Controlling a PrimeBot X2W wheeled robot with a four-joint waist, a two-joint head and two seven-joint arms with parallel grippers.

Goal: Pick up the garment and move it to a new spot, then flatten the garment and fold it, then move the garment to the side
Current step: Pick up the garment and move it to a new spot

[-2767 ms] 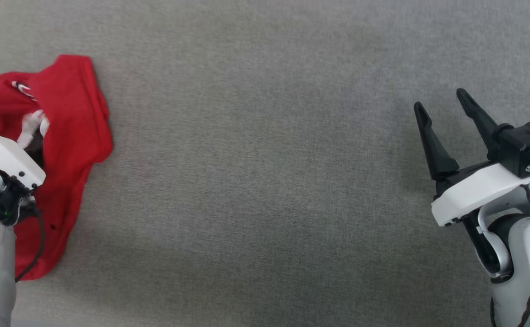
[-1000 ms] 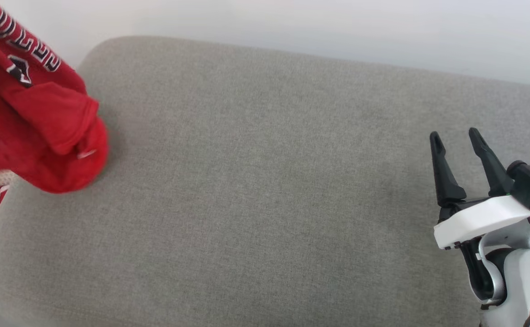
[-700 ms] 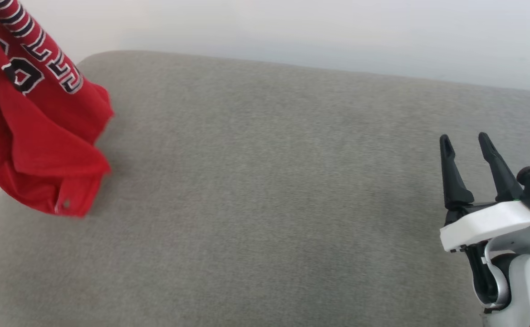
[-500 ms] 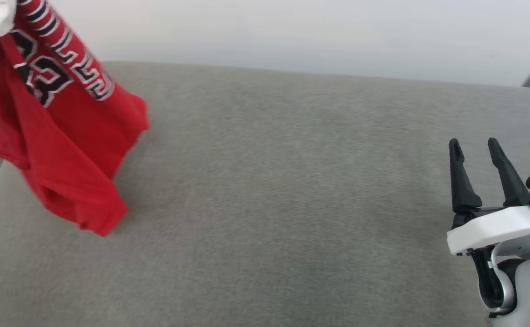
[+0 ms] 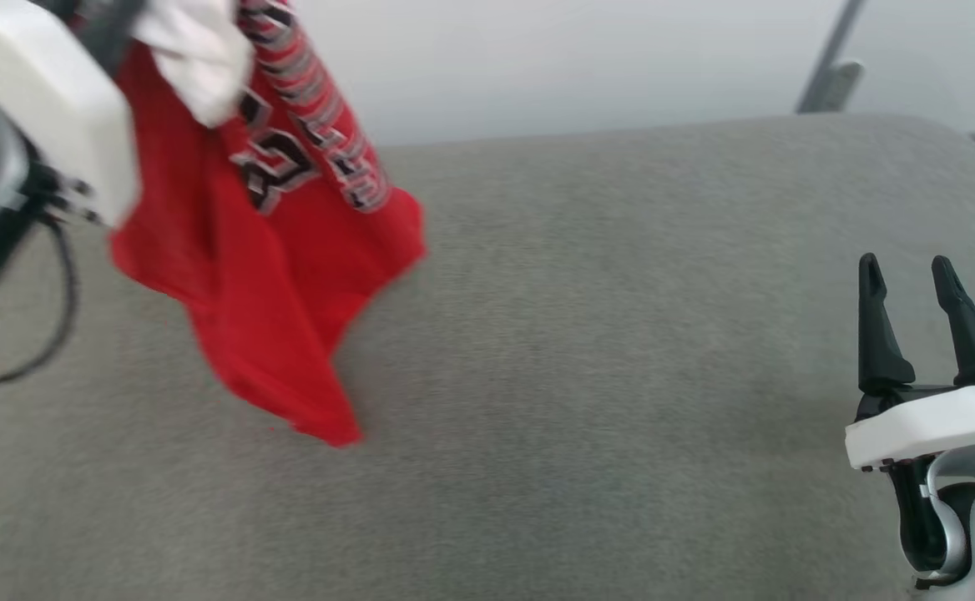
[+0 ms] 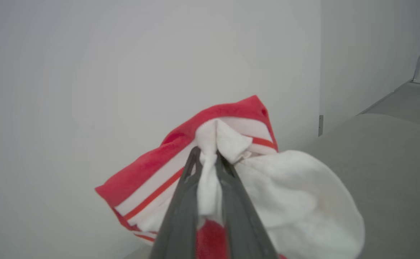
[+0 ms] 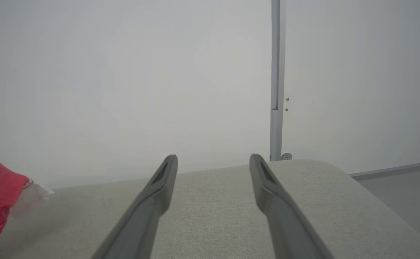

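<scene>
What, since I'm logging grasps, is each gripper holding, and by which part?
The left gripper pinches the garment by a fold of white fabric beside its striped trim; the right gripper is open, holding nothing.

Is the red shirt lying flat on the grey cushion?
No, the left gripper holds the red shirt hanging bunched in its jaws.

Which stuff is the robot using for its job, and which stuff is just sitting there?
For the job: garment, pinched in left gripper; right gripper, open and empty; grey cushion underneath.
Just there: metal pole; white wall.
</scene>
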